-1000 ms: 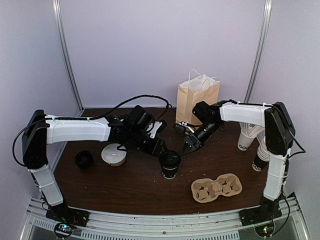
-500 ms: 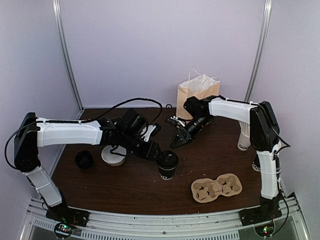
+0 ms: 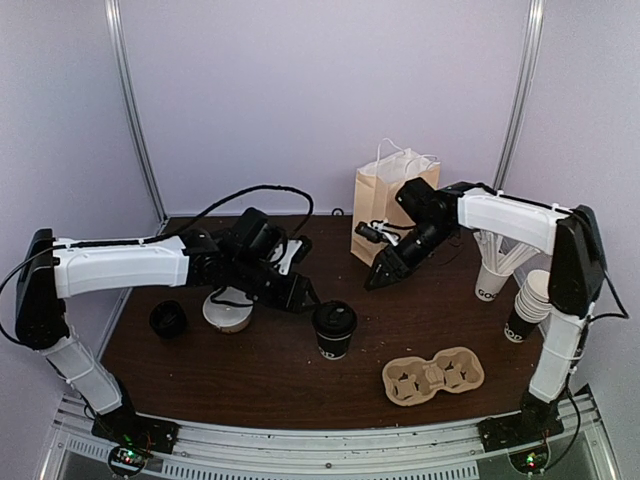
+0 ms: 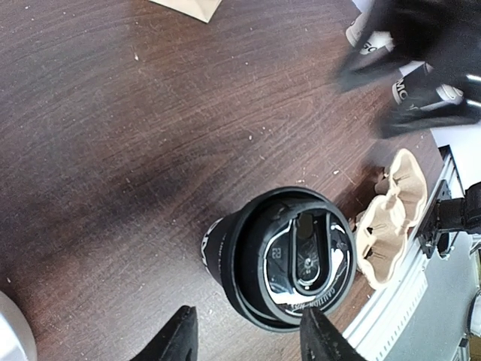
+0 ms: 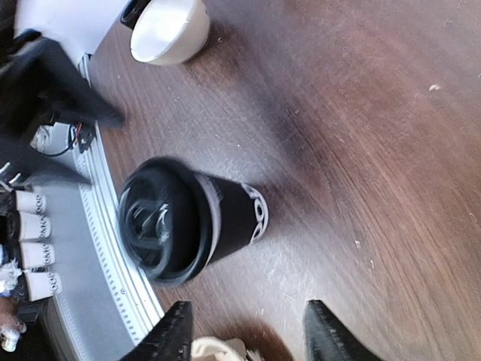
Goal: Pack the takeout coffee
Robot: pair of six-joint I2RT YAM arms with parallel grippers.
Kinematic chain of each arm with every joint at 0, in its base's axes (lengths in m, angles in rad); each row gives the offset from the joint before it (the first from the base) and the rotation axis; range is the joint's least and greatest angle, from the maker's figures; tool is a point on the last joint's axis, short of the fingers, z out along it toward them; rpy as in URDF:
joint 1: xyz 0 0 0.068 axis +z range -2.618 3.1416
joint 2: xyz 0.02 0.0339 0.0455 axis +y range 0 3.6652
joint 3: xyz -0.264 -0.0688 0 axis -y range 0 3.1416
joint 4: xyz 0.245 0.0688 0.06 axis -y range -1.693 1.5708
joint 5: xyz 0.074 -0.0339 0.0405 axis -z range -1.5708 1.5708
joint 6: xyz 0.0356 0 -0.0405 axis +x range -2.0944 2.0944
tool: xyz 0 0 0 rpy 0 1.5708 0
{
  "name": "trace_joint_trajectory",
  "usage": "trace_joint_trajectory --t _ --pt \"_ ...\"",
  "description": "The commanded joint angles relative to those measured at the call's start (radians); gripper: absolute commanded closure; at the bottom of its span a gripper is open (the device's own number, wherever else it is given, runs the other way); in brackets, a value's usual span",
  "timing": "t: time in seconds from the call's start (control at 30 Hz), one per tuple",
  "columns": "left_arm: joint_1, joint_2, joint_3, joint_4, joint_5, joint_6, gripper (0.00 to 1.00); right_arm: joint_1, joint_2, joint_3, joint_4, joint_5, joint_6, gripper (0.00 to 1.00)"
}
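Observation:
The takeout coffee (image 3: 335,329), a black cup with a black dome lid, stands upright on the brown table, free of both grippers. It shows in the left wrist view (image 4: 285,259) and the right wrist view (image 5: 180,222). My left gripper (image 3: 306,293) is open and empty, just left of and behind the cup. My right gripper (image 3: 377,277) is open and empty, behind and right of the cup, in front of the brown paper bag (image 3: 392,200).
A cardboard cup carrier (image 3: 433,376) lies at the front right. A cream bowl-like mug (image 3: 227,309) and a small black object (image 3: 168,319) sit at the left. Stacks of paper cups (image 3: 525,300) stand at the right edge.
My left gripper has drawn back left, away from the cup. My right gripper has moved right and back toward the bag. The cup has shifted slightly left.

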Motion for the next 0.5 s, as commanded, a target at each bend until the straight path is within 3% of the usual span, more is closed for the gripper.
trace_joint_trajectory --t 0.0,0.1,0.47 --pt "0.011 0.053 0.061 0.018 0.012 0.01 0.5 -0.004 -0.227 -0.212 0.205 0.077 0.054 0.4" --pt "0.015 0.094 0.085 0.025 0.028 0.015 0.48 -0.004 -0.265 -0.334 0.244 -0.001 0.081 0.33" --pt "0.019 0.149 0.075 0.089 0.113 0.006 0.48 0.03 -0.088 -0.343 0.273 -0.244 0.144 0.39"
